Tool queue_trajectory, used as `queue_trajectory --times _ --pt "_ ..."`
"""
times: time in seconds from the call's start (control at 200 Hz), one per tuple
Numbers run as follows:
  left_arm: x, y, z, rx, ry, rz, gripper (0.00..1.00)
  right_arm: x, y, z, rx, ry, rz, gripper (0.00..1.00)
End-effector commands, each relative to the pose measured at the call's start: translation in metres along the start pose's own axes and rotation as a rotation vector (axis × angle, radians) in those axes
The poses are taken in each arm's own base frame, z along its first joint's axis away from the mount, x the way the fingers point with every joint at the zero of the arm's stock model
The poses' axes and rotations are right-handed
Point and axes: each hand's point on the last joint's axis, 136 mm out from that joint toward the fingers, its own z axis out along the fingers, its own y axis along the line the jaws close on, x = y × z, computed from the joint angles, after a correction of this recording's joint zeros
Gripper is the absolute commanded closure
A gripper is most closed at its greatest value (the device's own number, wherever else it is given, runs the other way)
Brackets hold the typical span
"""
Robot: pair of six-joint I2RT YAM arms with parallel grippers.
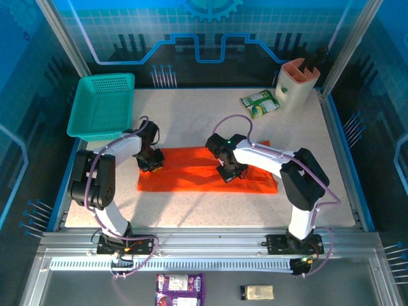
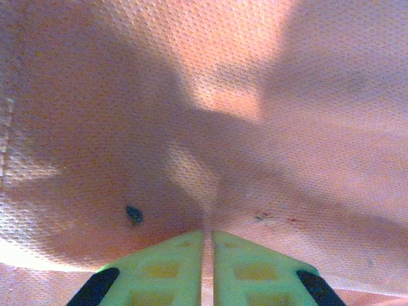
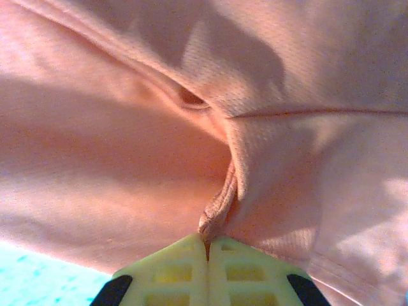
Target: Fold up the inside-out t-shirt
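1. Position of the inside-out t-shirt (image 1: 191, 175): the bright orange cloth is laid as a long, flattened band across the middle of the tabletop (image 1: 210, 210), running left to right and kept clear of every edge.
2. Left fingers (image 2: 166, 268): these are slightly open at the band's left end, with no cloth pinched between them.
3. Right fingers (image 3: 169, 271): these are closed near the band's middle, and a bunched ridge of cloth is gripped at their tips.
4. Teal basket (image 1: 102, 105): this is placed at the far left corner.
5. Green packet (image 1: 260, 103) and beige holder (image 1: 296, 83): both are set near the far right corner.
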Motion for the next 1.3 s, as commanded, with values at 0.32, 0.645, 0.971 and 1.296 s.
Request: queue_trajectory --times 0.32,0.645,0.971,1.296 --pt "-0.022 -0.019 -0.015 0.019 0.002 0.077 0.87 -0.023 -0.024 -0.026 -0.423 -0.155 0.459 0.69" --pt "0.036 0.003 0.022 0.022 0.155 0.069 0.92 -0.044 -0.047 0.041 -0.466 -0.093 0.563 0.57" --pt "0.096 0.034 0.024 0.025 0.203 -0.016 0.91 -0.124 -0.026 0.052 -0.533 -0.125 0.387 0.57" --pt "0.148 0.014 0.020 0.138 0.232 -0.107 0.86 -0.224 -0.033 0.074 -0.543 -0.213 0.349 0.56"
